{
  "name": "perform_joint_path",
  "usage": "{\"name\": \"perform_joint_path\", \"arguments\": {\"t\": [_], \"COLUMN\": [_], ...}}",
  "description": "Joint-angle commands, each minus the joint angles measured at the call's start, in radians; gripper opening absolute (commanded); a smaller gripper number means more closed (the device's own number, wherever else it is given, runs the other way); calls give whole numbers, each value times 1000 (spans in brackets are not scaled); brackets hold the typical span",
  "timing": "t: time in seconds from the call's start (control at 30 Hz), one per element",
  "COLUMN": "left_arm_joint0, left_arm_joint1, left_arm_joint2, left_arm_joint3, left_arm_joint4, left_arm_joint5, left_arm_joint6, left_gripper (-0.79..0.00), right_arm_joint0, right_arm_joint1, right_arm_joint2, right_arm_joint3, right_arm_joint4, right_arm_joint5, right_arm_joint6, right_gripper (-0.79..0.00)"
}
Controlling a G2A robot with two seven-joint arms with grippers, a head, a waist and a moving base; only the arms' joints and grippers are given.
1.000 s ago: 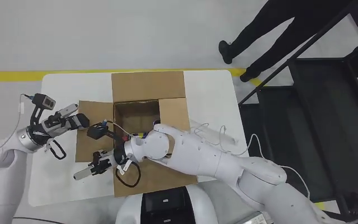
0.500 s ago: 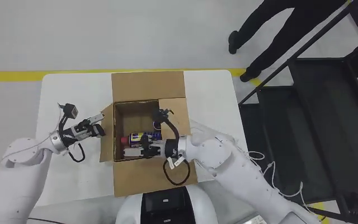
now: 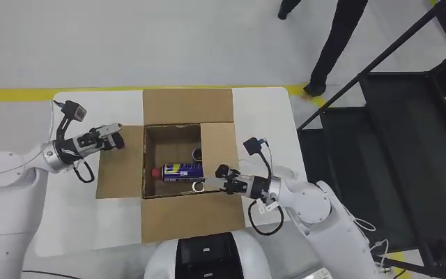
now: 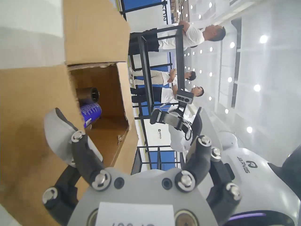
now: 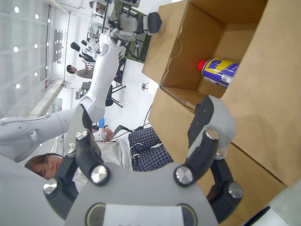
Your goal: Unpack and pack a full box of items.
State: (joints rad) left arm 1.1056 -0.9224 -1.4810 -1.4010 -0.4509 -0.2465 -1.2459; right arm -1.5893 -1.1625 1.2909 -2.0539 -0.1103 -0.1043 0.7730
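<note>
So the box (image 3: 167,148) sits mid-table with three flaps folded out flat at 12, 6 and 9 o'clock and the 3 o'clock flap folded in over part of the box. Inside there's a spray can (image 3: 180,170), blue and yellow with a red cap, lying on its side along the 6 o'clock wall with the cap pointing to 9 o'clock. From the right wrist you get a nice look at the cap end (image 5: 219,71), and from the left wrist just the blue base end (image 4: 90,114). Just off the can at roughly 1 o'clock is a dark cylinder (image 3: 197,153), open end showing in the left wrist view (image 4: 88,94). Can't tell if the two are touching.

Neither arm has anything in it. The left gripper (image 3: 113,137) is at 9 o'clock from the box opening, over the far corner of the 9 o'clock flap. Its fingers are spread wide with nothing between them (image 4: 129,142). Whether a pad actually rests on the cardboard, I can't say.

The right gripper (image 3: 223,173) is at about 4 o'clock from the opening, by the near end of the 3 o'clock flap. Its fingers are spread too and hold nothing (image 5: 145,121).

Further out: white table (image 3: 258,111), a yellow floor line (image 3: 70,91) beyond its 12 o'clock edge, and black metal steps (image 3: 362,139) off at 3 o'clock.
</note>
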Motion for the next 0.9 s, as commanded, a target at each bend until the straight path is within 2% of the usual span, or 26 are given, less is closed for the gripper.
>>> {"name": "perform_joint_path", "arguments": {"t": [0.0, 0.13, 0.23, 0.37, 0.5, 0.7, 0.87], "left_arm_joint0": [-25, -98, -166, -248, -297, -336, -364], "left_arm_joint1": [-1, -18, -40, -82, -121, -158, -179], "left_arm_joint2": [20, 122, 237, 411, 547, 636, 679], "left_arm_joint3": [-57, -121, -129, -74, 7, 142, 218], "left_arm_joint4": [-3, -10, -6, 5, 37, 113, 157], "left_arm_joint5": [13, 21, 21, 16, -42, -120, -91], "left_arm_joint6": [-23, -32, -21, 25, 59, 141, 172], "left_gripper": [0, 0, 0, 0, 0, 0, 0], "right_arm_joint0": [-33, -91, -128, -166, -188, -178, -135], "right_arm_joint1": [5, 13, 18, 23, 27, 30, 29], "right_arm_joint2": [33, 84, 116, 147, 167, 152, 108], "right_arm_joint3": [-4, -13, -19, -14, 4, 48, 83], "right_arm_joint4": [10, 26, 45, 78, 104, 138, 150], "right_arm_joint5": [-11, -30, -51, -84, -113, -136, -140], "right_arm_joint6": [-9, -25, -32, -35, -28, -12, 6], "right_gripper": [0, 0, 0, 0, 0, 0, 0]}}
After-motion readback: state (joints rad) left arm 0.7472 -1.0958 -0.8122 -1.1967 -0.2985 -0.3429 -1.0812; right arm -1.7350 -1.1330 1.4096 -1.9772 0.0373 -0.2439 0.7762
